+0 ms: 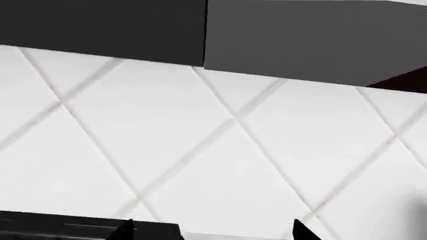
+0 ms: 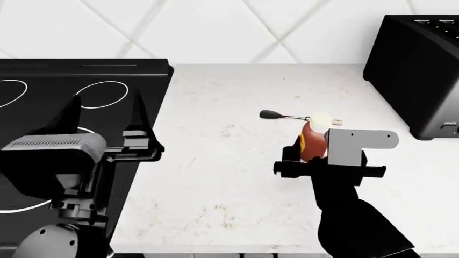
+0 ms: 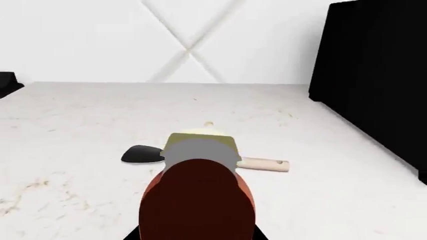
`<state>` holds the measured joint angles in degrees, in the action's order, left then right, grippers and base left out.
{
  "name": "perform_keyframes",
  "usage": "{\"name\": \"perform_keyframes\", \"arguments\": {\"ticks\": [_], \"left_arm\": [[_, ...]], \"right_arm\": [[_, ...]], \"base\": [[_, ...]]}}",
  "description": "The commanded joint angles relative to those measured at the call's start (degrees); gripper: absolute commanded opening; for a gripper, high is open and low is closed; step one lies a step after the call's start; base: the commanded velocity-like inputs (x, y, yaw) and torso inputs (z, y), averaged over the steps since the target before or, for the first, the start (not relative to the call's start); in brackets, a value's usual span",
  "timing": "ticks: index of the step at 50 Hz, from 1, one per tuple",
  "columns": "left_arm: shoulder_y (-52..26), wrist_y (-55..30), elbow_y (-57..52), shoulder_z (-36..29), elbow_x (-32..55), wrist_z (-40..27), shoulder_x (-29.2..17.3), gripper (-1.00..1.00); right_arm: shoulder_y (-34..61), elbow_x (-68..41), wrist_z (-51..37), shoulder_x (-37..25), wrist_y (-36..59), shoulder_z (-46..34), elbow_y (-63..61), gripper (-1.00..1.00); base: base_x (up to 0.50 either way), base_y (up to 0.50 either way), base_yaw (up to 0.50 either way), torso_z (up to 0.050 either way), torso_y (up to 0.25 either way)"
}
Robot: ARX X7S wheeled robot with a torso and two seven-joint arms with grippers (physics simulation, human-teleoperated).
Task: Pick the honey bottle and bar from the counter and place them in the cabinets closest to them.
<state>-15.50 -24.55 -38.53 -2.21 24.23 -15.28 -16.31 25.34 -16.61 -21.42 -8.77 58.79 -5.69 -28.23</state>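
Note:
The honey bottle (image 2: 308, 144), orange-red with a pale cream cap, sits between the fingers of my right gripper (image 2: 315, 157) over the middle right of the white counter (image 2: 215, 183). In the right wrist view the honey bottle (image 3: 197, 200) fills the space between the two black fingers, with its cap pointing away from the camera. My left gripper (image 2: 104, 110) is open and empty, raised over the edge of the stovetop. In the left wrist view its fingertips (image 1: 301, 229) face the tiled wall. The bar is out of view.
A black-headed spatula (image 2: 272, 114) with a beige handle lies on the counter just behind the bottle and shows in the right wrist view (image 3: 143, 154). A black toaster (image 2: 420, 70) stands at the right. The black stovetop (image 2: 43, 88) is at the left. A dark overhead unit (image 1: 300, 40) hangs above the wall tiles.

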Motion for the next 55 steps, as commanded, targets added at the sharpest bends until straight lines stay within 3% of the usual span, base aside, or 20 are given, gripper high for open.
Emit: {"name": "perform_keyframes", "arguments": {"ticks": [1, 5, 9, 13, 16, 21, 22, 24, 26, 30, 34, 39, 43, 55], "left_arm": [[-14.19, -14.0, 4.57, 3.65, 10.99, -6.66, 3.71, 1.0], [-23.95, -17.13, 13.93, 1.36, 10.98, -7.6, 6.1, 1.0], [-31.14, -14.58, 25.62, -1.92, 9.0, -4.35, 8.54, 1.0], [-39.04, -11.69, 38.22, -4.9, 5.75, -1.7, 9.92, 1.0], [-45.78, -2.97, 51.76, -8.23, 1.23, 3.72, 11.14, 1.0], [-59.02, 19.05, 87.51, -11.73, -6.31, 9.83, 15.38, 1.0], [-62.35, 25.14, 96.1, -13.29, -4.86, 10.92, 16.24, 1.0], [-66.09, 30.88, 111.63, -24.99, 7.39, 11.83, 16.3, 1.0], [-65.97, 32.38, 113.49, -31.67, 13.28, 11.72, 16.29, 1.0], [-64.8, 29.32, 113.51, -30.52, 13.94, 15.14, 16.28, 1.0], [-64.29, 28.58, 113.51, -26.23, 11.74, 17.35, 16.27, 1.0], [-64.07, 29.55, 113.51, -16.13, 7.59, 19.53, 16.24, 1.0], [-64.07, 29.86, 113.51, -12.36, 5.82, 20.28, 16.27, 1.0], [-63.94, 29.87, 113.51, -12.29, 6.13, 21.04, 16.28, 1.0]], "right_arm": [[3.63, -4.27, -0.22, -0.72, 11.87, 2.65, -16.89, -1.0], [8.96, -7.41, -0.17, 0.03, 21.09, 6.07, -22.63, -1.0], [16.28, -10.53, 0.21, 1.68, 30.64, 10.13, -25.99, -1.0], [21.02, -30.85, -13.47, -1.89, 31.16, 13.71, -22.82, -1.0], [24.96, -46.55, -25.58, -4.71, 31.06, 14.87, -19.54, -1.0], [28.26, -55.06, -32.23, -6.94, 30.43, 14.04, -17.11, -1.0], [28.79, -56.12, -32.93, -7.26, 30.31, 13.95, -16.81, -1.0], [30.42, -58.8, -34.38, -7.83, 30.23, 13.95, -15.7, -1.0], [32.84, -62.86, -37.21, -8.41, 30.39, 13.93, -13.83, -1.0], [40.44, -75.1, -45.97, -9.79, 29.27, 12.61, -7.9, -1.0], [45.1, -79.6, -49.61, -10.86, 27.92, 10.1, -5.39, -1.0], [47.2, -80.61, -50.32, -11.62, 27.43, 7.61, -3.42, -1.0], [47.59, -79.07, -48.89, -11.83, 27.56, 5.92, -3.2, -1.0], [47.81, -75.45, -45.93, -12.19, 26.51, 2.03, -2.08, -1.0]], "base": [[0.0, 0.0, 0.0, 0.0, 0.0], [0.0, 0.0, 0.0, 0.0, 0.0], [0.0, 0.0, 0.0, 0.0, 0.0], [0.0, 0.0, 0.0, 0.0, 0.0], [0.0, 0.0, 0.0, 0.0, 0.0], [0.0, 0.0, 0.0, 0.0, 0.0], [0.0, 0.0, 0.0, 0.0, 0.0], [0.0, 0.0, 0.0, 0.0, 0.0], [0.0, 0.0, 0.0, 0.0, 0.0], [0.0, 0.0, 0.0, 0.0, 0.0], [0.0, 0.0, 0.0, 0.0, 0.0], [0.0, 0.0, 0.0, 0.0, 0.0], [0.33, 0.0, 0.0, 0.0, 0.0], [0.5, 0.01, 0.0, 0.0, 0.0]]}}
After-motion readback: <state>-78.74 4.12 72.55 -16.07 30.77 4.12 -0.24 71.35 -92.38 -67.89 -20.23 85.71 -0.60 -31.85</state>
